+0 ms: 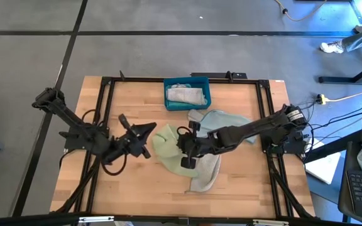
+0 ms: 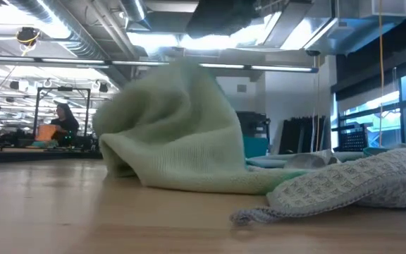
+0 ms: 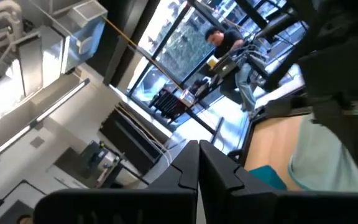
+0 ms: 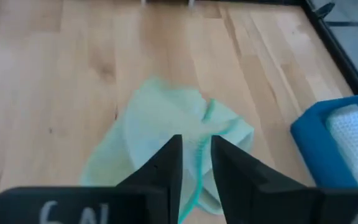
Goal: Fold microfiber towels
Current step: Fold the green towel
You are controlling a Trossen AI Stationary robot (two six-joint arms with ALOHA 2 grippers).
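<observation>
We've got the pale green towel [image 1: 166, 143] bunched up around the middle of the table [image 1: 131, 188], and from table height it's a tall rumpled mound [image 2: 171, 127]. The right gripper [image 4: 195, 163] sits right over it, fingers parted by a narrow gap with the green hem showing between them, so slightly spread and not really pinching anything as far as we can see. A grey-beige towel [image 1: 205, 174] trails off toward 5 o'clock from the green one, a pale blue towel [image 1: 222, 120] lies at about 2 o'clock, and the blue bin [image 1: 187, 93] up at 12 holds another folded grey cloth [image 1: 186, 95]. The left gripper [image 3: 198, 163] is off at 9 o'clock of the green towel, fingers pressed together, tilted up at the room.
</observation>
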